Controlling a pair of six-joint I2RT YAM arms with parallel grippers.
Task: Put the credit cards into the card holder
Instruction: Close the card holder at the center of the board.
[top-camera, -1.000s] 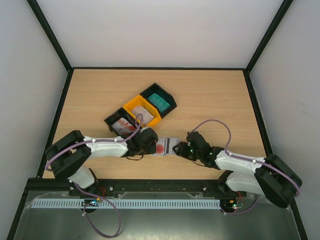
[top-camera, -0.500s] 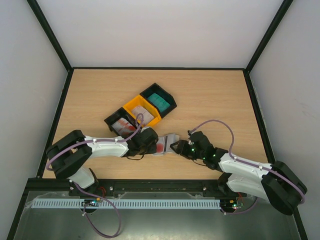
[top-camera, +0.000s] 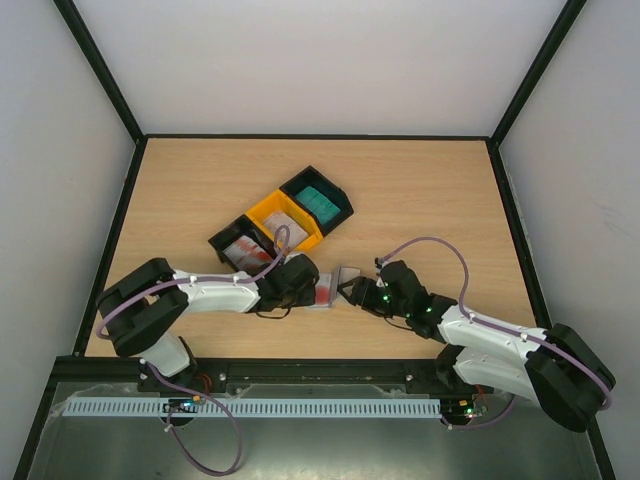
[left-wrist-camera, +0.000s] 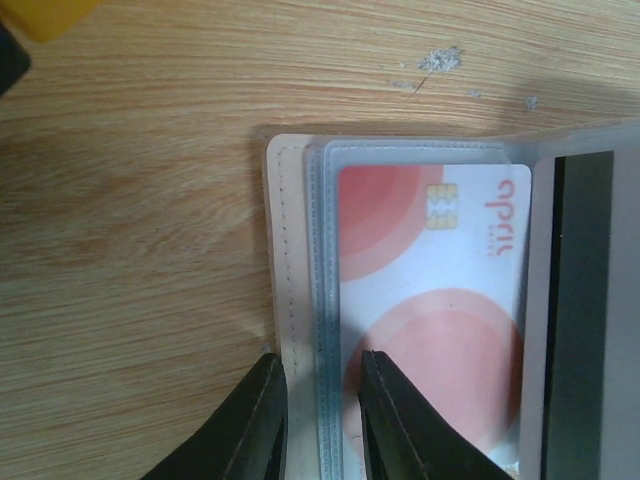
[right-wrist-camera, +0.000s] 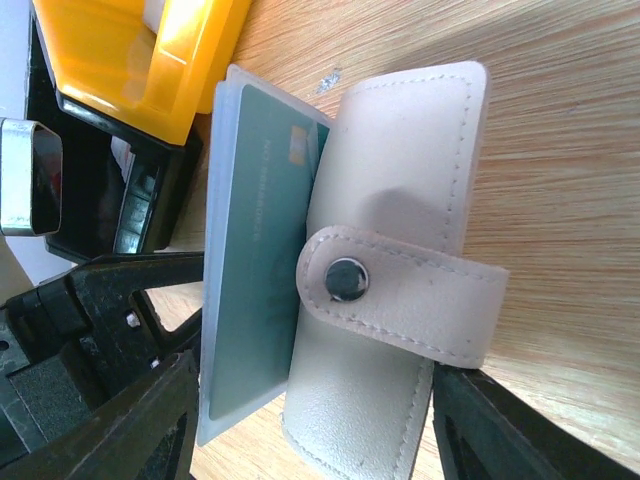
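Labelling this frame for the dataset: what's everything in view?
table: 1, light wood, under everything
trays: 3 joined, black-yellow-black, left of centre
teal cards: stack, count unclear, far black tray
red-blotched cards: count unclear, white and red, near black tray
card holder: 1, beige, open, between the grippers
sleeved red card: 1, white and red, in holder
sleeved teal card: 1, teal, in holder
left gripper: 1, black, shut on holder's edge
right gripper: 1, black, open around holder's flap
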